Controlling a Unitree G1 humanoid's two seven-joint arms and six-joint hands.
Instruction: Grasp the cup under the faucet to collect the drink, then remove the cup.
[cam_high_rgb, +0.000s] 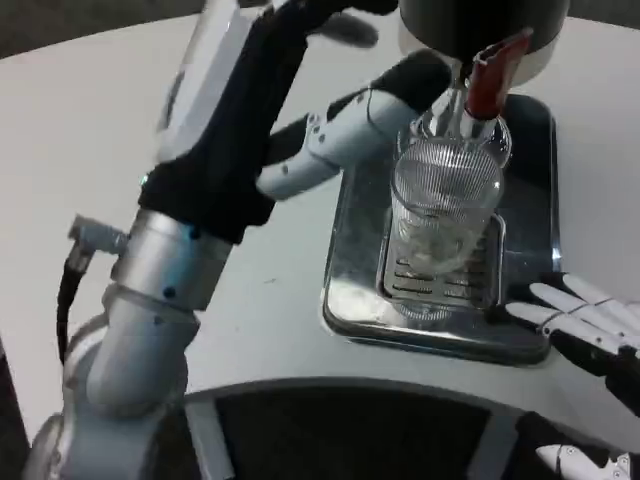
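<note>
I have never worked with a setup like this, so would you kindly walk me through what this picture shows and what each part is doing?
This is a single view from a camera on a humanoid robot's head or chest, looking down at a white table. The big silver and black limb on the picture's left is the robot's left arm. Its left hand is raised well above the table, not gripping the clear ribbed glass cup. The cup stands on the slotted grate of a shiny metal drip tray, under a dispenser's faucet with a red lever. At the lower right, the right hand is held above the table beside the tray with fingers spread, holding nothing.
</note>
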